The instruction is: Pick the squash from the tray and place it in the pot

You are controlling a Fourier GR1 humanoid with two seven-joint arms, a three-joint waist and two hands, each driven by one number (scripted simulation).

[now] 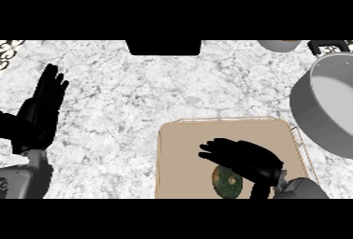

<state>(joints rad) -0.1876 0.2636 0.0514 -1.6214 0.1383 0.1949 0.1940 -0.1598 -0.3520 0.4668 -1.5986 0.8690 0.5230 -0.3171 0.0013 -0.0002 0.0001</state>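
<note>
The squash [228, 181] lies on the tray [180, 154]; the right hand [243, 158] hovers above it, fingers spread wide, nothing grasped. Lifting and carrying to the pot [324, 112] remain.

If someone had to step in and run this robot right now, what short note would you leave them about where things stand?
Left robot hand: open, fingers up, resting at the view's left, holding nothing.
Right robot hand: over the tray, fingers spread above the squash; not gripping it.
Squash: dark green, at the tray's near part.
Pot: grey, at the right, beyond the tray.
Done: reach to the squash.
Left: grasp, lift, carry right, place in the pot.
</note>
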